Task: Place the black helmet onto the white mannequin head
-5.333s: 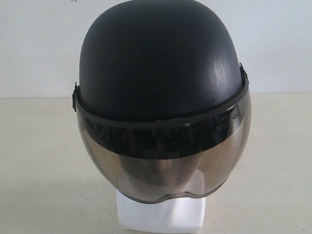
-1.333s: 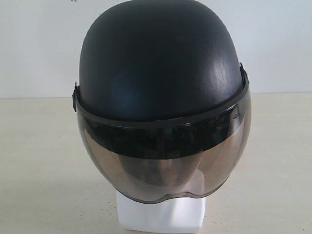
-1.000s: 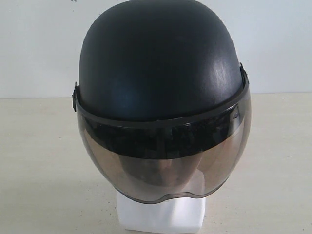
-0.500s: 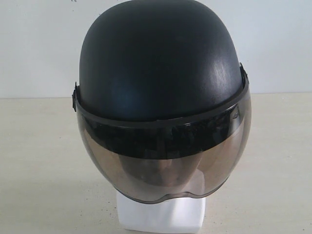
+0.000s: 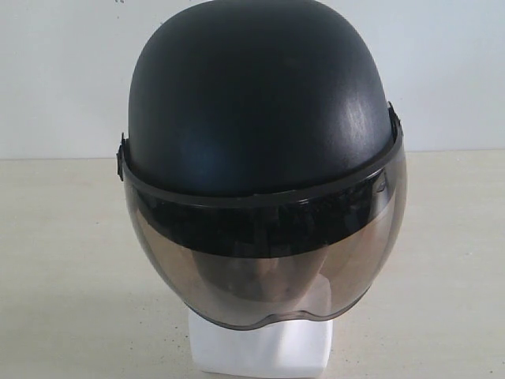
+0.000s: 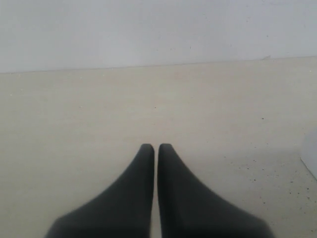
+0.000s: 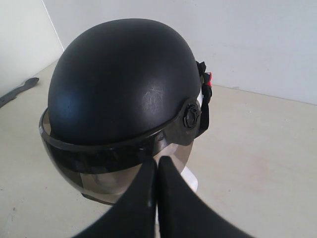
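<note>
Right gripper (image 7: pixel 157 161): fingers pressed together, nothing between them, pointing toward lower edge of visor (image 7: pixel 99 173); contact not discernible. Left gripper (image 6: pixel 156 147): fingers together too, empty, above bare table (image 6: pixel 74 114).
White wall (image 5: pixel 63 79) behind pale beige speckled table.
Black helmet (image 5: pixel 252 103) seated on white mannequin head (image 5: pixel 260 351), shell upright, covering crown.
Smoky visor down over face; only blocky neck base shows below it.
Small red piece (image 7: pixel 208 78) at strap behind side pivot.

Left tool (image 6: pixel 156 148), right tool (image 7: pixel 157 161), matte black, smoothly tapered
</note>
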Tool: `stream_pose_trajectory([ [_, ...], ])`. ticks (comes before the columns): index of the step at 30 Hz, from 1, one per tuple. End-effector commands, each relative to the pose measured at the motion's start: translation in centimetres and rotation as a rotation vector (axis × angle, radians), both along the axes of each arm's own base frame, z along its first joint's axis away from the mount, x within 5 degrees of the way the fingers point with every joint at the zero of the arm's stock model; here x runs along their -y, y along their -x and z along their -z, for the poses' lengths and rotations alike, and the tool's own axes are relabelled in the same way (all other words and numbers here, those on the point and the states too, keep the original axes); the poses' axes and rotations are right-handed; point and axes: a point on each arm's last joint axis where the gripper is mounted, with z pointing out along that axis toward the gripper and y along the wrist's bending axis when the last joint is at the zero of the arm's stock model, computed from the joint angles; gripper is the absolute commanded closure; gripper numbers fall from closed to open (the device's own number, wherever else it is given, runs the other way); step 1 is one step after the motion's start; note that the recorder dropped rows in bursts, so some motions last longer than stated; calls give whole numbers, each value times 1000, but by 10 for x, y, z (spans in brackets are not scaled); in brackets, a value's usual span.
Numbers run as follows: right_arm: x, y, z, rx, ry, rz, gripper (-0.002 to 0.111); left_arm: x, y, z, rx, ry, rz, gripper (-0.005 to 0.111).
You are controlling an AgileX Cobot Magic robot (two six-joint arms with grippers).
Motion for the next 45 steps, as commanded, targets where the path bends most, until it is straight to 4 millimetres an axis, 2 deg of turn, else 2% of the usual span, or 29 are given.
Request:
stream_pose_trajectory([
  [1,0,0,1,5,3,1,108,0,0,1,0,-7,7,102],
  [17,2,2,-1,34,6,8,108,0,0,1,0,-7,7,102],
  [21,6,7,11,117,-18,59,108,0,0,1,0,-7,7,102],
  [23,10,9,27,169,-39,119,108,0,0,1,0,-7,7,102],
  [28,20,22,102,325,-133,308,108,0,0,1,0,-7,7,102],
  [29,21,22,111,340,-138,330,108,0,0,1,0,-7,7,102],
  [30,22,20,127,360,-152,371,108,0,0,1,0,-7,7,102],
  [31,23,9,145,341,-169,413,108,0,0,1,0,-7,7,102],
  [34,28,-9,181,330,-258,491,108,0,0,1,0,-7,7,102],
  [36,31,-16,205,310,-258,528,108,0,0,1,0,-7,7,102],
  [39,33,-21,226,315,-200,552,108,0,0,1,0,-7,7,102],
  [45,33,-21,228,358,-63,529,108,0,0,1,0,-7,7,102],
])
